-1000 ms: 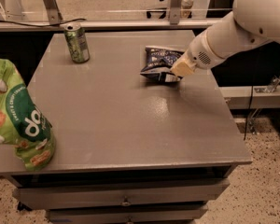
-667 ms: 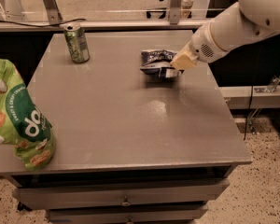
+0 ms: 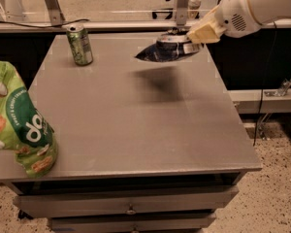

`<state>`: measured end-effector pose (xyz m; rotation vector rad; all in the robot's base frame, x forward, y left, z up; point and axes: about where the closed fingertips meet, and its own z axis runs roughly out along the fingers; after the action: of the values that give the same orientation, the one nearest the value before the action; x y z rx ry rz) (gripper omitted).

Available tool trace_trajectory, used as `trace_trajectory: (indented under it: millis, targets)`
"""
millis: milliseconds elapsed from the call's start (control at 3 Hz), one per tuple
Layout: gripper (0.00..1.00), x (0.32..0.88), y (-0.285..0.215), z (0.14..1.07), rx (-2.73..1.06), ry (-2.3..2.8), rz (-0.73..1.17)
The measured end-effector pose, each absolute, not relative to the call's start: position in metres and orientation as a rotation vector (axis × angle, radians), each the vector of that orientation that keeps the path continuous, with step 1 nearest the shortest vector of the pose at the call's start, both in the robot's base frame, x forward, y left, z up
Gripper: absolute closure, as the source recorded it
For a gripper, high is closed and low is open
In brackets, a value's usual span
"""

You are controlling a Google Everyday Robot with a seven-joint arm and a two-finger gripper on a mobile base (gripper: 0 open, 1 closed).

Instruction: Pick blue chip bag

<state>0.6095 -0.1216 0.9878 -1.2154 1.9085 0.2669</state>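
The jaws were clenched on the right end of the blue bag [image 3: 166,50], which was held by the gripper [image 3: 196,39] in the air above the table's [image 3: 136,130] far right part. A second before, the bag had been lying on the table with the gripper at its right end. It had since been lifted clear of the table, and a dark shadow [image 3: 157,79] was cast on the table beneath it. The arm [image 3: 262,8] had been raised with it, toward the table's far right corner. The can [image 3: 80,44] was left upright at the table's far left, and the green bag [image 3: 22,125] at the table's near left edge, both unmoved. What the can and either bag held could not be seen. The drawers [image 3: 131,203] under the table were shut.
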Motion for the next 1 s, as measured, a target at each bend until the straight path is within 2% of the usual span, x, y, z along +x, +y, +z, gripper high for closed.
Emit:
trace_trajectory:
  millis: [1000]
  targets:
    - [1.00,0.567,-0.128,1.086,-1.153,1.685,0.439]
